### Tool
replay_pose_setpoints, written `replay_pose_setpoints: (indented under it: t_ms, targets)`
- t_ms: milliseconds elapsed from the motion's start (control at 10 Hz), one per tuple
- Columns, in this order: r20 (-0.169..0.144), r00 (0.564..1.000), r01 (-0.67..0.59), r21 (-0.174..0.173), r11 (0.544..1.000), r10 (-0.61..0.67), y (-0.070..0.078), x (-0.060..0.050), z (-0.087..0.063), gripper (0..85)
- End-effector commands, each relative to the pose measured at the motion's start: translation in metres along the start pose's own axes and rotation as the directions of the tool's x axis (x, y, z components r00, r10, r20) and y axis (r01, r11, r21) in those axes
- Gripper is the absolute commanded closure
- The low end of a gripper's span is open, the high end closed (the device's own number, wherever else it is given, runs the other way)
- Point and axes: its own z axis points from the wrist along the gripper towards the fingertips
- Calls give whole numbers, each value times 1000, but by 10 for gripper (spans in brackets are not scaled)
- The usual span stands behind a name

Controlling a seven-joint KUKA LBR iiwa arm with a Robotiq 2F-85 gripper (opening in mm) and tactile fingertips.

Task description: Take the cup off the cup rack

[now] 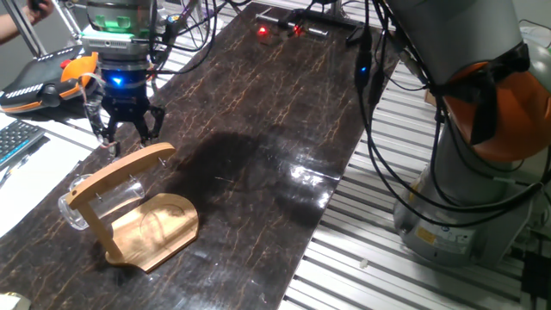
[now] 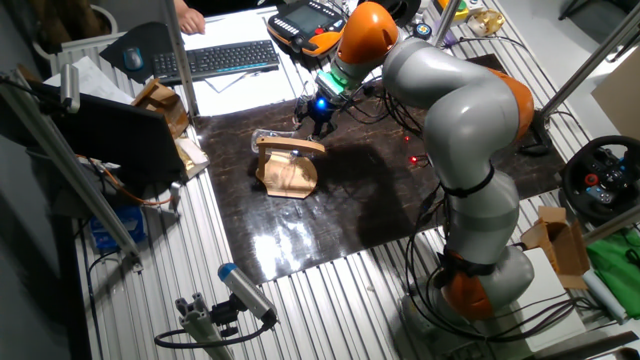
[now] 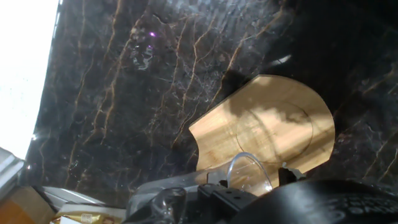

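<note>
The cup rack (image 1: 142,226) is light wood and stands at the near left of the dark marble table. Its slanted arm (image 1: 120,169) rises toward the gripper. The cup (image 1: 86,200) is clear glass, hangs under the arm's lower left end and is hard to see. My gripper (image 1: 129,140) hovers just above the arm's upper end, open and empty. The other fixed view shows the rack (image 2: 288,168), the cup (image 2: 264,135) and the gripper (image 2: 318,118). The hand view looks down on the rack's base (image 3: 273,124) and a glass rim (image 3: 249,167).
A keyboard (image 1: 13,142) and an orange-black pendant (image 1: 47,77) lie left of the table. Red lights (image 1: 263,33) glow at the far end. The arm's base (image 1: 465,198) and cables stand right of the table's edge. A cardboard box (image 2: 160,100) sits beside the table.
</note>
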Motion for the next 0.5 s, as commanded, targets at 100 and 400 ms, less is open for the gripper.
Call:
replay_pose_setpoints:
  t_ms: [100, 400]
  targets:
    - [-19, 999, -35, -9, 999, 35, 12, 5, 7, 363]
    - [-14, 998, -54, -13, 998, 54, 23, 16, 12, 360]
